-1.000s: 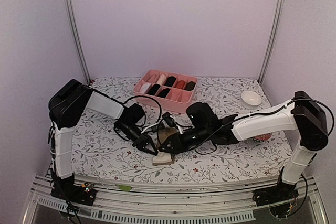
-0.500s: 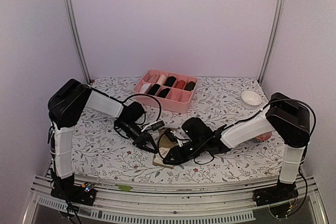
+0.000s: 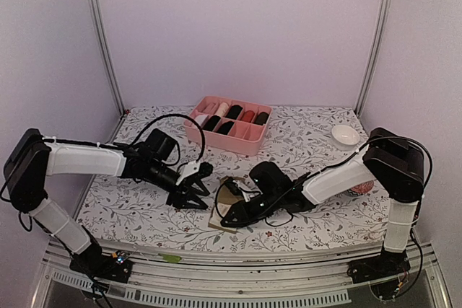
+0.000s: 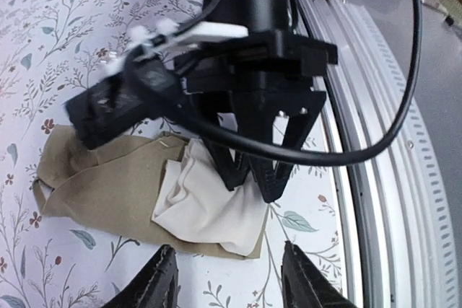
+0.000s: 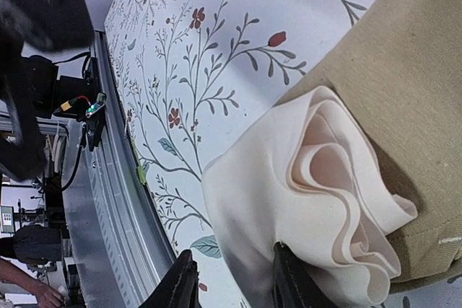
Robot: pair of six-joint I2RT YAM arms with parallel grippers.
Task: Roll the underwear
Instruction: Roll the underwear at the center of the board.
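An olive-brown underwear lies flat on the floral table, with a crumpled cream fold at its near corner. My right gripper is low over that corner. In the right wrist view one fingertip presses on the cream fold and the other stands on the table beside it, jaws apart. My left gripper hovers open just short of the underwear's edge with nothing between its fingers. From above it sits to the left of the fabric.
A pink divided box holding several rolled pieces stands at the back centre. A small white bowl is at the back right. A red-and-white ball peeks out behind the right arm. The metal front rail runs close to the underwear.
My left gripper has opened, let go of the underwear and moved up, its arm now low and stretched out. The right gripper stays at the underwear's near corner.
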